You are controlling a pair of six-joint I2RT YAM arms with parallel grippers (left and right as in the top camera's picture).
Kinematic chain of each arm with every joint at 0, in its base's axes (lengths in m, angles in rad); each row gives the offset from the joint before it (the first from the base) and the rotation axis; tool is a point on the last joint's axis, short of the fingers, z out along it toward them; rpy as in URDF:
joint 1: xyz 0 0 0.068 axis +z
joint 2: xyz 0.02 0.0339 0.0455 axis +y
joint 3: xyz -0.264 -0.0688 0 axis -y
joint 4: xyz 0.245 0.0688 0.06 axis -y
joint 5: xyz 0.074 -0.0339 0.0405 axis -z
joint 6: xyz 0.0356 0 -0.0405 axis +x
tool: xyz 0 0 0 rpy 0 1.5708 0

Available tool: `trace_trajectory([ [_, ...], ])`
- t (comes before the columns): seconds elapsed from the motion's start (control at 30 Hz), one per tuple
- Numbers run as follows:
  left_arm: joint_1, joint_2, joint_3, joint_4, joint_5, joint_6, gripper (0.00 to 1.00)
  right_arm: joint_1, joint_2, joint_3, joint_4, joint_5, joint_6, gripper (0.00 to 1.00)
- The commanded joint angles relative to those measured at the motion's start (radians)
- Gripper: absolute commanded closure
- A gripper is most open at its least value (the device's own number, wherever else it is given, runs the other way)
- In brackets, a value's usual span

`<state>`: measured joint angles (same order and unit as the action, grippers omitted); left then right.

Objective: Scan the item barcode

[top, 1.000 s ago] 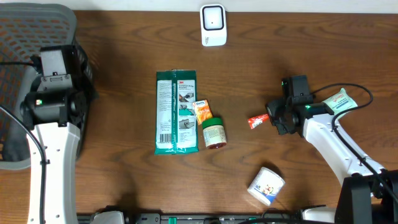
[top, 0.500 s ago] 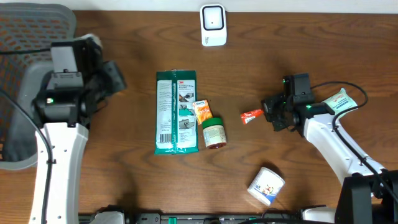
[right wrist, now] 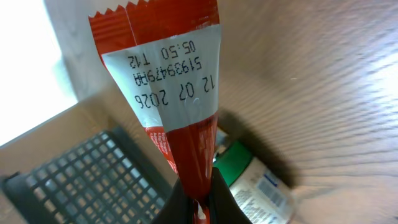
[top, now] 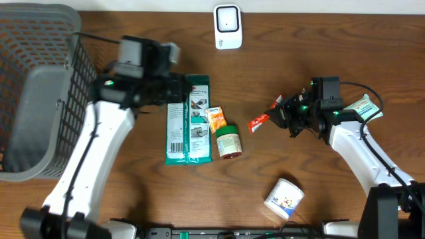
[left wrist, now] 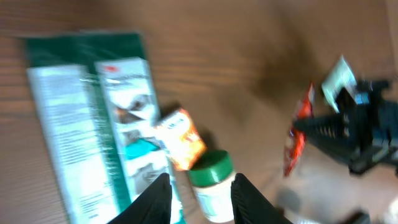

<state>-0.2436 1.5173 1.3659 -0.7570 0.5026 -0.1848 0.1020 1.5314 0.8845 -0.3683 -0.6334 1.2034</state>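
Note:
My right gripper (top: 275, 114) is shut on a red sachet (top: 259, 121), held off the table right of centre. In the right wrist view the sachet (right wrist: 166, 93) rises from the shut gripper (right wrist: 199, 200), printed date code facing the camera. The white scanner (top: 227, 26) stands at the table's far edge. My left gripper (top: 178, 90) hovers over the top of a green glove pack (top: 188, 123). In the left wrist view that gripper (left wrist: 199, 200) is open and empty above a green-lidded jar (left wrist: 214, 186) and an orange sachet (left wrist: 180, 137).
A grey mesh basket (top: 40, 86) fills the left side. The jar (top: 228, 141) and orange sachet (top: 215, 118) lie beside the glove pack. A white tub (top: 284, 198) lies front right, and a white-green tube (top: 362, 106) sits near the right arm.
The left arm swung from the far left over to the glove pack and its jaws parted. The right gripper carried the red sachet leftward and tilted it.

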Motion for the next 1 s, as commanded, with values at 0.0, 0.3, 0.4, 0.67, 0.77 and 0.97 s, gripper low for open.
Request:
trace_trajectory([
  [0.0, -0.058, 0.043, 0.02, 0.012, 0.15, 0.129, 0.64, -0.005, -0.011, 0.01, 0.03, -0.052, 0.025, 0.99],
  [0.3, -0.174, 0.072, 0.02, 0.091, 0.208, 0.265, 0.48, -0.002, -0.011, 0.01, 0.074, -0.061, 0.096, 0.99],
  [0.4, -0.211, 0.077, 0.019, 0.093, 0.158, 0.267, 0.48, -0.002, -0.011, 0.01, 0.09, -0.091, 0.109, 0.99],
  [0.67, -0.291, 0.118, 0.016, 0.116, 0.061, 0.267, 0.47, 0.002, -0.011, 0.01, 0.145, -0.188, 0.135, 0.99],
  [0.77, -0.299, 0.14, 0.015, 0.134, 0.061, 0.267, 0.46, 0.01, -0.011, 0.01, 0.145, -0.196, 0.135, 0.99],
  [0.97, -0.299, 0.17, 0.015, 0.142, 0.061, 0.266, 0.46, 0.014, -0.011, 0.01, 0.15, -0.196, 0.154, 0.99],
])
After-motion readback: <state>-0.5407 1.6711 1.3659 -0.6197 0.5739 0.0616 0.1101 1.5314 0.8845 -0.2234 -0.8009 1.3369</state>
